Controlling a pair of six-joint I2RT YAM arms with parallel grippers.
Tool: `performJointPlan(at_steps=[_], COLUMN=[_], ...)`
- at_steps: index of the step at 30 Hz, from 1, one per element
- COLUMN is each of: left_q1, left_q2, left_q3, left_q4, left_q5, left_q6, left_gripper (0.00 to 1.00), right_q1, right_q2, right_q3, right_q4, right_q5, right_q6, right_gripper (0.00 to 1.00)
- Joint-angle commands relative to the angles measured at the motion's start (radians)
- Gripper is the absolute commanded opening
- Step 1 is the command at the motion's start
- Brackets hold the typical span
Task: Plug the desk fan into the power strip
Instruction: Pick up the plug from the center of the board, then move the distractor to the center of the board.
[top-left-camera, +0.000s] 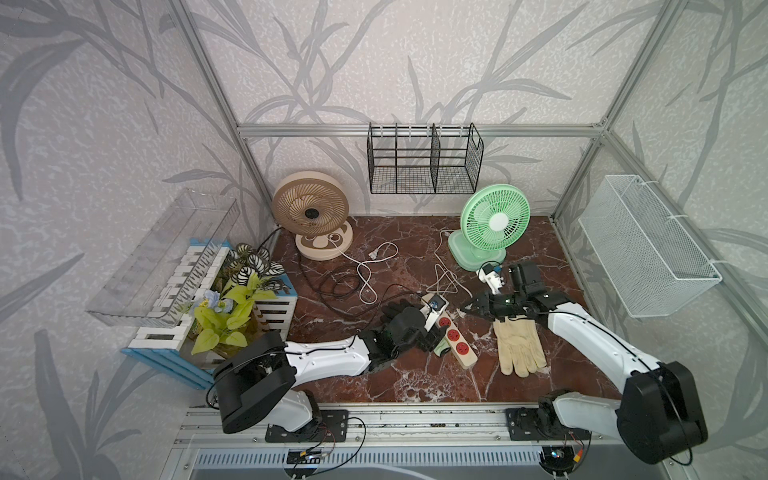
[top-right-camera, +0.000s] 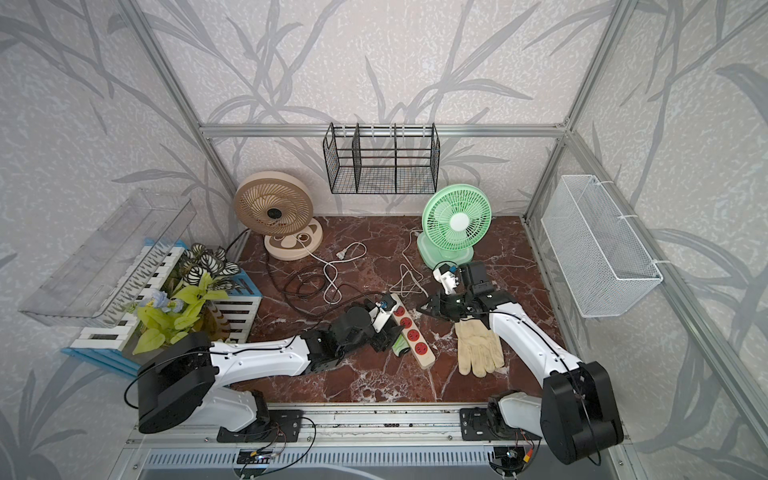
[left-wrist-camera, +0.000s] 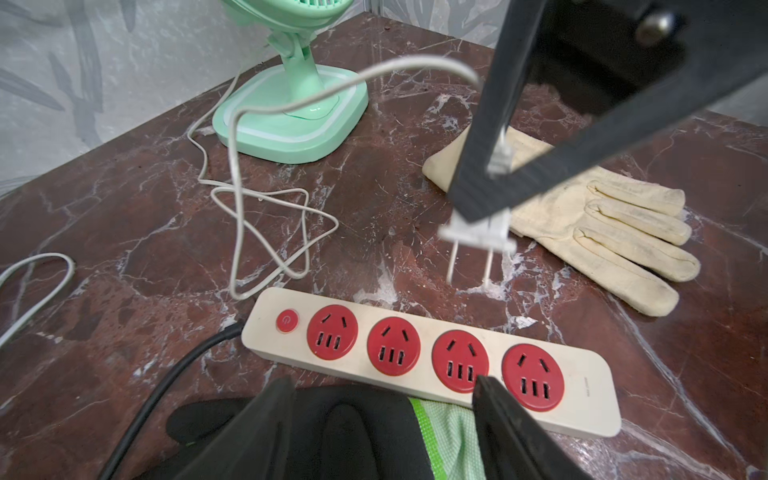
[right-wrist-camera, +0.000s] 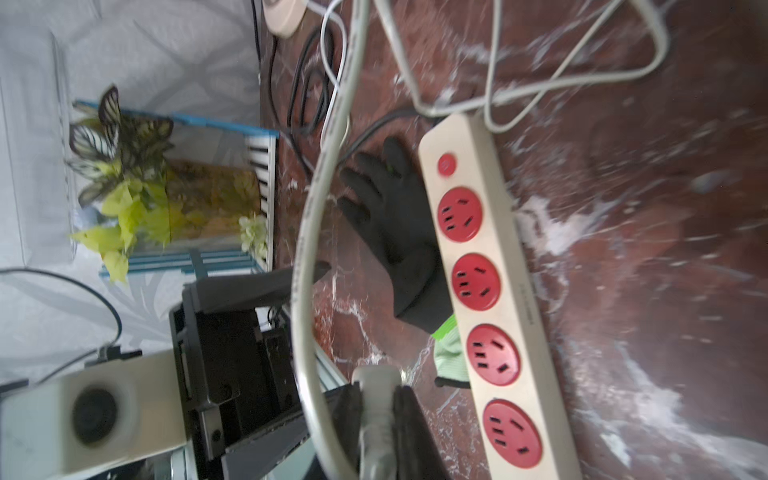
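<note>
red-brown marble tabletop (top-left-camera: 415, 374), glossy, white-veined. power strip (left-wrist-camera: 419, 353) lies flat at front-middle: cream plastic bar, four round red sockets, set between a black glove (right-wrist-camera: 395, 232) and a cream cloth glove (left-wrist-camera: 602, 232). in a top view the left wrist camera (top-left-camera: 434, 307) hides its button end. left gripper (left-wrist-camera: 384, 380) is spread wide, low over the black glove beside the strip. right gripper (right-wrist-camera: 376, 399) pinches a white plug (left-wrist-camera: 478, 235). plug body mostly covered, two prongs blurred, pointing down near the strip; contact with the marble unclear. green fan (top-left-camera: 494, 222) has its head cut off in the left wrist view.
</note>
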Motion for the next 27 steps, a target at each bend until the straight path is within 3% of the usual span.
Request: performJointPlan(at_steps=[1,8,12,19,22,27], left_q1=[0.009,0.059,0.103,0.225,0.280,0.287], left_q2=[-0.038,-0.057,-0.067,-0.062,-0.043,0.053], left_q3=[-0.002,-0.015,-0.024,-0.028,-0.022,0.047], left_q4=[0.031,0.036,0.039,0.016,-0.004,-0.082], left_q5=[-0.060,-0.049,-0.021,0.033,0.054,0.066], left_q6=[-0.031,-0.083,-0.124,-0.233,-0.281,-0.302], left_gripper=[0.74,0.75,0.75,0.75,0.75,0.75], right_q1=[-0.073,-0.314,-0.383,-0.373,-0.310,-0.167], right_q2=[-0.094,-0.316,-0.439,-0.433,-0.416,-0.357], right_q3=[-0.002,-0.006,-0.042,-0.177,-0.234,-0.274], right_q4=[-0.019,-0.147,-0.179,-0.110,-0.088,-0.057], right_q5=[0.077,0.192,0.269,0.137,0.142,0.195], right_q6=[0.015,0.019,0.034,0.031,0.036,0.036], right_gripper=[0.00,0.00,0.00,0.00,0.00,0.00])
